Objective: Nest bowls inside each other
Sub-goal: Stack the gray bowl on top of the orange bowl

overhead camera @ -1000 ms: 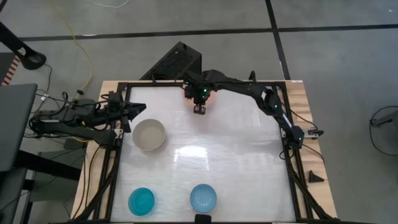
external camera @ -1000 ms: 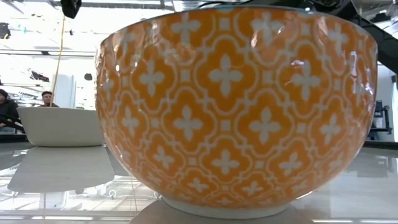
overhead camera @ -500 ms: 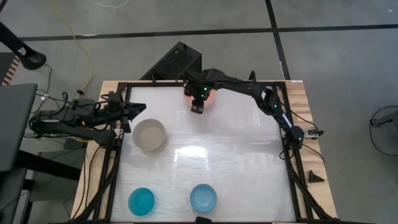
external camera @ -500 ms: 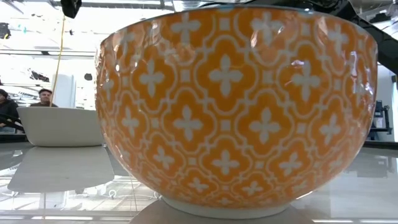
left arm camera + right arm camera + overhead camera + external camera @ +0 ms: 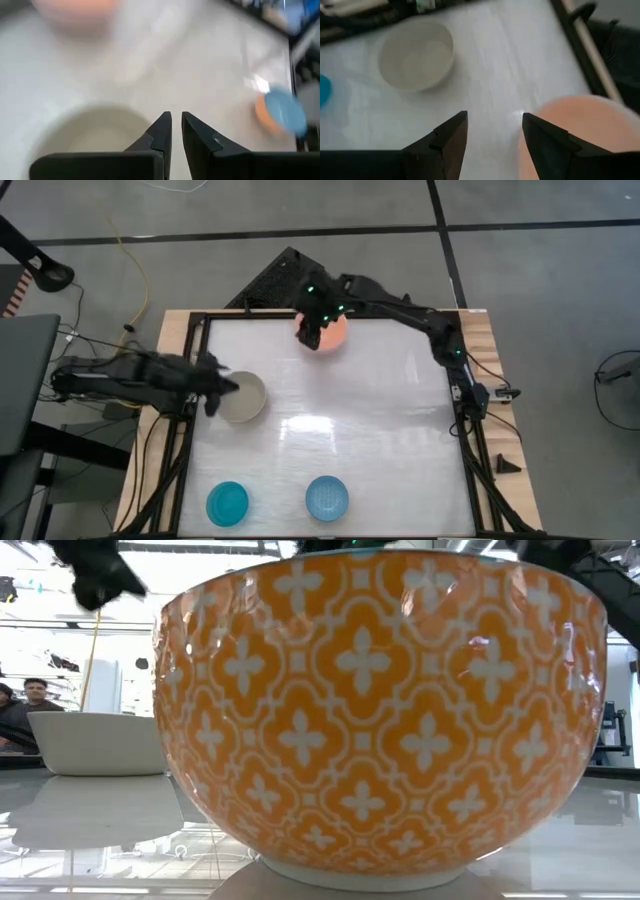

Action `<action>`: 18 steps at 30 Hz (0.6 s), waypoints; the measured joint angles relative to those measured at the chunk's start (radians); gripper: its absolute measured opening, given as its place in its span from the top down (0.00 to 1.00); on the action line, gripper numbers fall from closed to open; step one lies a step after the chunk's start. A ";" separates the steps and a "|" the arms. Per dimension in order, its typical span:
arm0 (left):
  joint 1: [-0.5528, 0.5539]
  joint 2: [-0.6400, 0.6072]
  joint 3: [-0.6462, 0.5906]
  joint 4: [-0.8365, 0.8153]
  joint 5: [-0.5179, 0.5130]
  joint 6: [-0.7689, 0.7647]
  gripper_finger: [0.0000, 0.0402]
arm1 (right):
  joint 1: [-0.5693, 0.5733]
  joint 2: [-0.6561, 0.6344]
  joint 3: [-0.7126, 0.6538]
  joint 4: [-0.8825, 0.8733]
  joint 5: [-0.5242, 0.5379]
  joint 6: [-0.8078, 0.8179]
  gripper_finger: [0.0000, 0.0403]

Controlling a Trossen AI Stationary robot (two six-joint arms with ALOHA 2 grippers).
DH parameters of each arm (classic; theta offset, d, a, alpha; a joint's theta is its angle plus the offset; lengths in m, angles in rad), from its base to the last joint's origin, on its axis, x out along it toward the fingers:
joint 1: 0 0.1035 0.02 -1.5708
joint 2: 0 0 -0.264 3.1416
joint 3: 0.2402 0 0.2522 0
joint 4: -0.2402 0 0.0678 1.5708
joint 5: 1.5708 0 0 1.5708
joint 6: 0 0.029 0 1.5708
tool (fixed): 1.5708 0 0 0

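A salmon pink bowl (image 5: 338,336) stands upright at the table's far edge. My right gripper (image 5: 318,330) hangs open just above it, and in the right wrist view (image 5: 495,132) the bowl (image 5: 580,130) lies beside one finger. A grey-beige bowl (image 5: 243,397) stands at the left, with my left gripper (image 5: 215,392) shut over its left rim; the left wrist view (image 5: 175,117) shows the bowl's hollow (image 5: 95,132) below the fingertips. A turquoise bowl (image 5: 227,503) and a light blue bowl (image 5: 327,497), orange-patterned outside (image 5: 380,720), stand at the near edge.
The white table top (image 5: 380,430) lies bare between the bowls inside a black frame. A black box (image 5: 285,280) sits beyond the far edge. In the low view a person (image 5: 35,695) shows behind the grey-beige bowl (image 5: 95,740).
My right gripper has let go of the salmon bowl's near rim and risen above it; the bowl stays on the table. My left gripper has swung from the table's left edge toward the grey-beige bowl, tipping downward, still shut.
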 joint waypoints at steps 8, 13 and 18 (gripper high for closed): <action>-0.010 0.134 -0.161 0.100 0.163 -0.008 0.89 | -0.002 -0.162 0.000 0.074 -0.001 0.070 0.44; -0.010 0.249 -0.186 0.107 0.251 -0.012 0.80 | 0.000 -0.244 0.000 0.068 -0.001 0.109 0.44; -0.012 0.377 -0.202 0.150 0.318 0.004 0.71 | 0.017 -0.310 0.000 0.052 0.001 0.137 0.44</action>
